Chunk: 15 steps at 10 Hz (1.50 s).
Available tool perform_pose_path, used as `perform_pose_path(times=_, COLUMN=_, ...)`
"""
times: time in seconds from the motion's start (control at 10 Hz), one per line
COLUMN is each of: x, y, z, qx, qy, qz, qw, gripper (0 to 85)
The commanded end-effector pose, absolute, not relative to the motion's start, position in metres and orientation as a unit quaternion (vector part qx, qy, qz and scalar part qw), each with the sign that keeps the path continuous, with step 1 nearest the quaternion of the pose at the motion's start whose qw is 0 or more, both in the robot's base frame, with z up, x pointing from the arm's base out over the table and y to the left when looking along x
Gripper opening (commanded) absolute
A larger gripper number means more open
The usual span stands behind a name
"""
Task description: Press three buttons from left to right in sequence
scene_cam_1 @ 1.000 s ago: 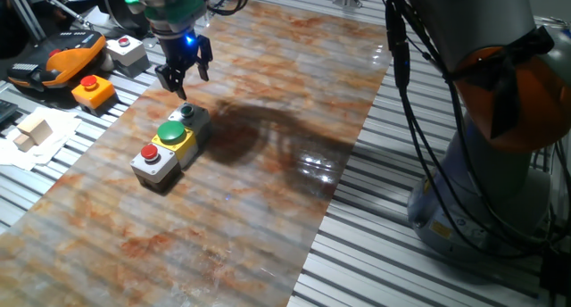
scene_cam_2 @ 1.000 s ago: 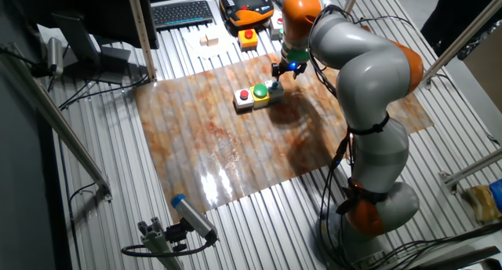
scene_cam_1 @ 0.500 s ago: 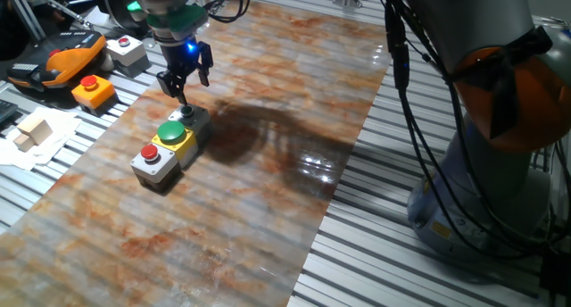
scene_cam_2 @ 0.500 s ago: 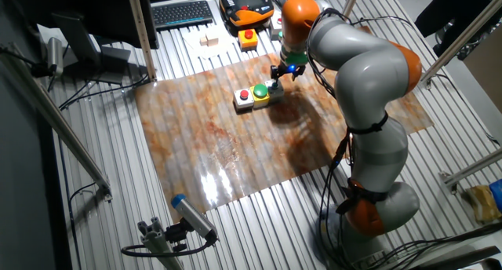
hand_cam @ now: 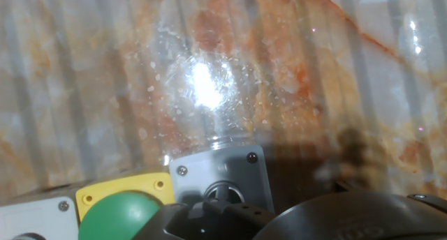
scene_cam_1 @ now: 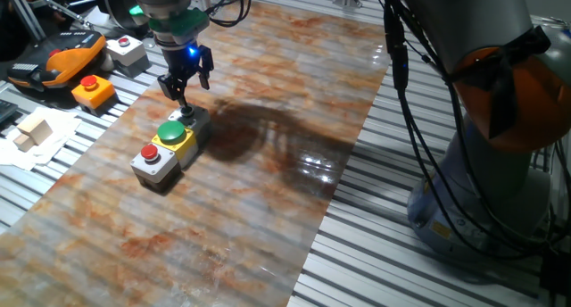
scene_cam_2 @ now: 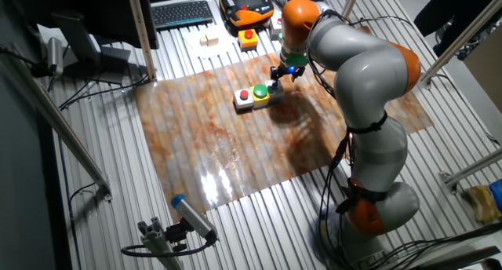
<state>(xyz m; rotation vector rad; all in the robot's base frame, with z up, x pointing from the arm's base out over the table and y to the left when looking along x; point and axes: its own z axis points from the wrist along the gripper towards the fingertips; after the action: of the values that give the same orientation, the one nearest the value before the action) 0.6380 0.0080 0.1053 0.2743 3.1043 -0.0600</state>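
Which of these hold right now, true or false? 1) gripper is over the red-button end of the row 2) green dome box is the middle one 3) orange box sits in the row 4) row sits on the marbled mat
1) False. The gripper is at the grey box with the dark button, the opposite end.
2) True. The yellow box with the green dome is in the middle.
3) False. The orange box sits apart, off the mat.
4) True. The row is on the marbled mat.
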Motion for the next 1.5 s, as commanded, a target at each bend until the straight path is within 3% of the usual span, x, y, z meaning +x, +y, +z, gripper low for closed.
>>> perform_pose_path(times=0.0, x=0.6380, y=0.0082, z=0.1047, qx=0.088, qy=0.996, qz=-0.019, qw=0.012, gripper=68.0)
perform_pose_path(times=1.4, x=0.6315, y=0.0078, z=0.0950, qx=0.090, qy=0.996, qz=-0.014, qw=0.016, gripper=68.0)
